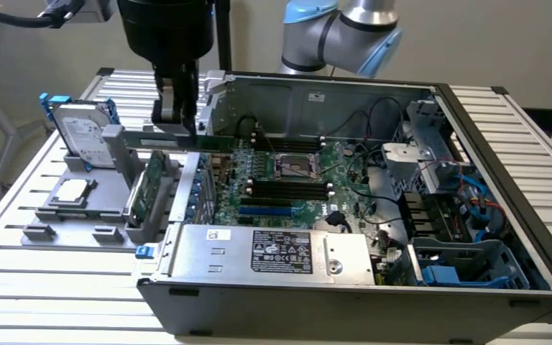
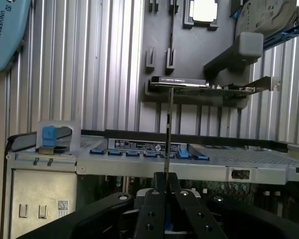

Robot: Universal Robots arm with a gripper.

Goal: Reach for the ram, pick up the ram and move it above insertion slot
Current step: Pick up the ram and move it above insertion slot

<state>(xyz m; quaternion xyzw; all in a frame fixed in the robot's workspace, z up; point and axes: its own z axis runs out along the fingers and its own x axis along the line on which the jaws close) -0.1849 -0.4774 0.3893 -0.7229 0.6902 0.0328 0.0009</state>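
Looks like a robotics lab: an opened PC case (image 1: 353, 201) is laid on a slatted aluminium workbench (image 1: 26, 266), with parts parked in a grey fixture (image 1: 94, 208).

Matt black gripper (image 1: 176, 118); ribbed metal table (image 1: 55, 251); green circuit-board ram (image 1: 175, 141).

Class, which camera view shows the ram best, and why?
The exterior view: the ram appears lengthwise, a long green stick held by the claw. The wrist view shows it edge-on, a thin line.
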